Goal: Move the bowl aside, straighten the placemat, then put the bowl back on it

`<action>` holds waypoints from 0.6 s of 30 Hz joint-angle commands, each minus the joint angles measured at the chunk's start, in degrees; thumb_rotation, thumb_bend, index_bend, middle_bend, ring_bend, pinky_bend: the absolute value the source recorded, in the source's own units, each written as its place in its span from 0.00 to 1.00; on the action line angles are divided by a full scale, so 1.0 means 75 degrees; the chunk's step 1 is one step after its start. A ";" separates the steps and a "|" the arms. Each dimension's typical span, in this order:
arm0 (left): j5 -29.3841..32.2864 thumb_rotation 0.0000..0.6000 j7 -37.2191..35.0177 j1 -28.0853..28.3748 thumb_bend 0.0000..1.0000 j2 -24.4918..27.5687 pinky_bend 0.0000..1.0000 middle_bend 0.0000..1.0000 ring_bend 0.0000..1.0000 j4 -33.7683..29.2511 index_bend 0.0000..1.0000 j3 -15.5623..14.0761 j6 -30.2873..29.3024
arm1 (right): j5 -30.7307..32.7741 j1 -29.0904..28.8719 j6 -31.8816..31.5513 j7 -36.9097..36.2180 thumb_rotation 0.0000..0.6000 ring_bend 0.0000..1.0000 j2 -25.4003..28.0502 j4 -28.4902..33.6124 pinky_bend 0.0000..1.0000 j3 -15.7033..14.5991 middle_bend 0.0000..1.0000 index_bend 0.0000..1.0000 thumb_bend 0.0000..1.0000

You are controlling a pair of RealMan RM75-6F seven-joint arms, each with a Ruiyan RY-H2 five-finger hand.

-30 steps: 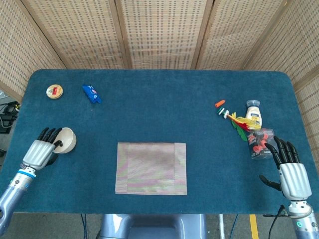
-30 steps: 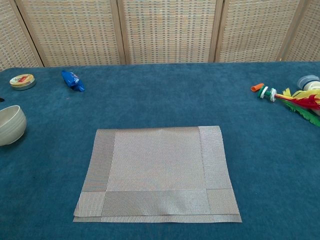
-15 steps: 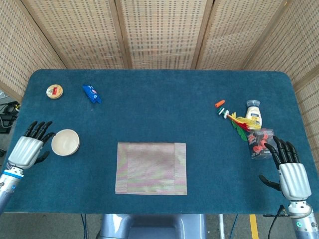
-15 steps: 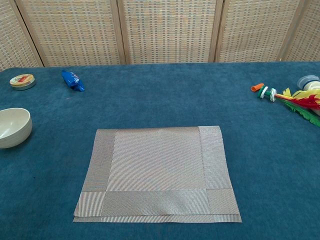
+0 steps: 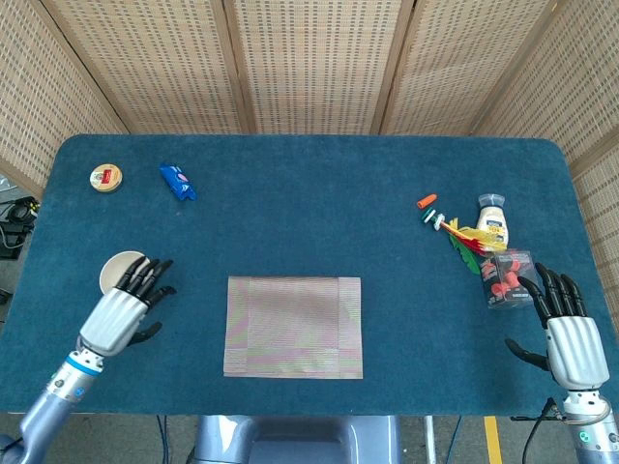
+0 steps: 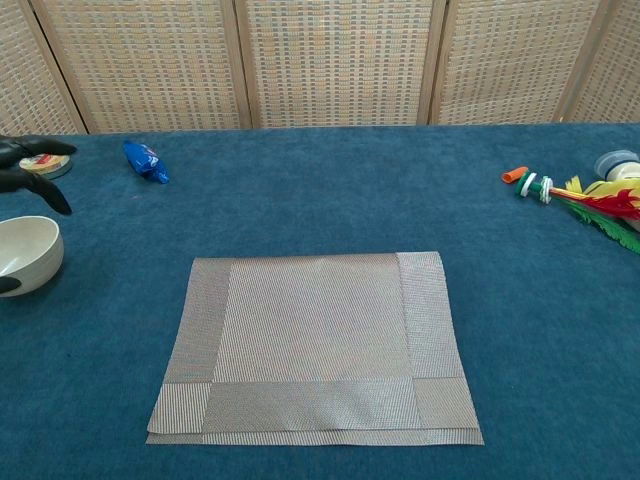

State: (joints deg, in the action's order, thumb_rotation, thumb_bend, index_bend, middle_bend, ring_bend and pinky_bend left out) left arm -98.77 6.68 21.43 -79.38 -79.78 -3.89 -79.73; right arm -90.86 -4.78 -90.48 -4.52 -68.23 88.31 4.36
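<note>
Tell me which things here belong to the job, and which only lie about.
For the job: bowl, placemat, left hand.
Lying about: round tin, blue packet, feather toy, small bottle, clear box.

Your bowl (image 6: 27, 254) is a small, round, cream-coloured one, standing upright and empty on the blue cloth, well off to the left of the placemat (image 5: 293, 326) and clear of it. From the head view you see only part of its rim (image 5: 118, 268), since the rest is hidden. The placemat is a greyish-beige woven rectangle with darker bands along its left, right and near sides. It lies flat near the front edge, about centred, with its edges roughly square to the table and a second layer peeking out along the near edge (image 6: 315, 436).
</note>
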 commanded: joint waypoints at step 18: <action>-0.0456 1.00 0.1867 0.0072 0.23 -0.1608 0.00 0.00 0.00 -0.0161 0.48 -0.0550 0.1143 | 0.0057 0.0041 -0.0063 -0.0267 1.00 0.00 0.0102 0.0025 0.11 0.0053 0.00 0.17 0.15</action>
State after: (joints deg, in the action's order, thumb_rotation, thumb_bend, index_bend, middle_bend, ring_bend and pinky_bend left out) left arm -102.23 20.52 21.99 -91.32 -81.14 -7.96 -71.28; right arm -90.43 -4.47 -90.94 -6.51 -67.48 88.49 4.76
